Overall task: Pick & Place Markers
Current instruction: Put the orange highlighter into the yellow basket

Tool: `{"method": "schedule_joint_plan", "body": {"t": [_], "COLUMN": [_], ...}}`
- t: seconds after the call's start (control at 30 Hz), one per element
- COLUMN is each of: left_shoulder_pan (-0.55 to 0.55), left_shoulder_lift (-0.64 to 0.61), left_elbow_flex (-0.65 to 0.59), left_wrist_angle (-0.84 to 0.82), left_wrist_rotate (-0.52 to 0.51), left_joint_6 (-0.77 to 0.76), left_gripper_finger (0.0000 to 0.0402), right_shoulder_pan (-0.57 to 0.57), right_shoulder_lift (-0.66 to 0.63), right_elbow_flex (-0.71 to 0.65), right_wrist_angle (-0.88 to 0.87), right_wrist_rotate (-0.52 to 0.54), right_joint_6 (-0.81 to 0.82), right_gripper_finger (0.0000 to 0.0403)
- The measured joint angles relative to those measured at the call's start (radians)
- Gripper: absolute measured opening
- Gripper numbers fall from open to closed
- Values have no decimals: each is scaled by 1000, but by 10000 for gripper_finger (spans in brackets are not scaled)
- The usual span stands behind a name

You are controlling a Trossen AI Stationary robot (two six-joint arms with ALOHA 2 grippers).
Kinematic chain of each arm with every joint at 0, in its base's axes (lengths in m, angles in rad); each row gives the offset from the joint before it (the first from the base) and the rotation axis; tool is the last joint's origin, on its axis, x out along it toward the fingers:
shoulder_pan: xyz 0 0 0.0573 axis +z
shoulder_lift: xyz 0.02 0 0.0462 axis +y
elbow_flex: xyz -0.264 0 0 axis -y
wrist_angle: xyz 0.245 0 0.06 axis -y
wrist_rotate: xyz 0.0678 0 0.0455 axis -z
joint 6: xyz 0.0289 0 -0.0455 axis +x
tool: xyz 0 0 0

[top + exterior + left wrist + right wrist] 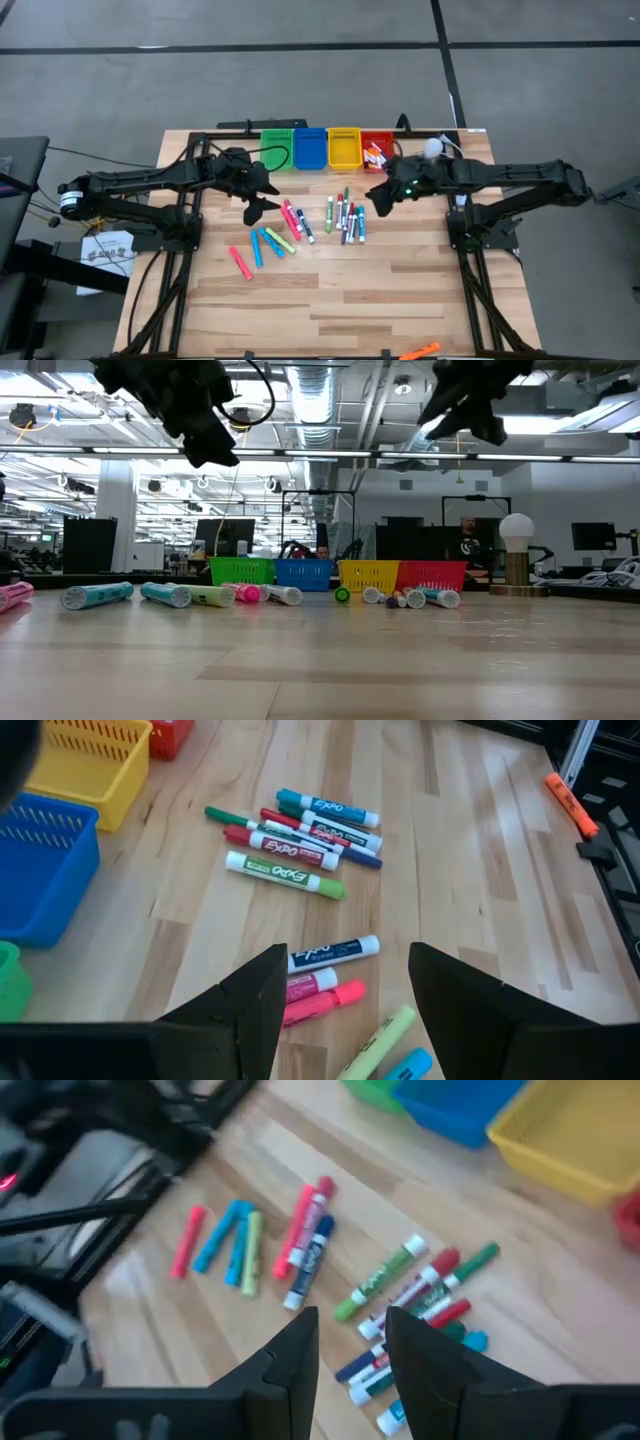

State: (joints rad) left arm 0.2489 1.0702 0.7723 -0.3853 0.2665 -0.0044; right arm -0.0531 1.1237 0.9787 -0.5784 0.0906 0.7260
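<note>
**Sam:** Wooden table (330,310), big and pale. What lies on it?

**Mia:** Short, thin plastic markers (345,217) with caps, in two loose heaps near the middle. I think they are light, hard and smooth, so they could roll. Grab one across its middle.

**Sam:** And the bins?

**Mia:** Four little plastic bins sit in a row at the back. The green bin (276,148), blue bin (310,148) and yellow bin (344,148) look empty. The red bin (377,152) has some markers inside.

**Sam:** The grippers?

**Mia:** The left gripper (345,1005) hangs above the markers, fingers wide, holding nothing. The right gripper (352,1345) does too, fingers narrow.
</note>
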Motion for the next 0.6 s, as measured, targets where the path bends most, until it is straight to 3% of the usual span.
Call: {"method": "schedule_joint_plan", "body": {"t": [0.27, 0.6], "left_shoulder_pan": [-15, -14], "left_shoulder_lift": [0, 0], "left_elbow_flex": [0, 0], "left_wrist_angle": [8, 8], "left_wrist_rotate": [-3, -4], "left_joint_6": [0, 53], "left_gripper_finger": [208, 208], "right_shoulder_pan": [54, 106], "right_shoulder_lift": [199, 438], "right_elbow_flex": [-1, -2], "right_wrist_angle": [-56, -88], "right_wrist_rotate": [123, 124], "right_joint_6": [275, 453], "right_gripper_finger": [108, 108]}}
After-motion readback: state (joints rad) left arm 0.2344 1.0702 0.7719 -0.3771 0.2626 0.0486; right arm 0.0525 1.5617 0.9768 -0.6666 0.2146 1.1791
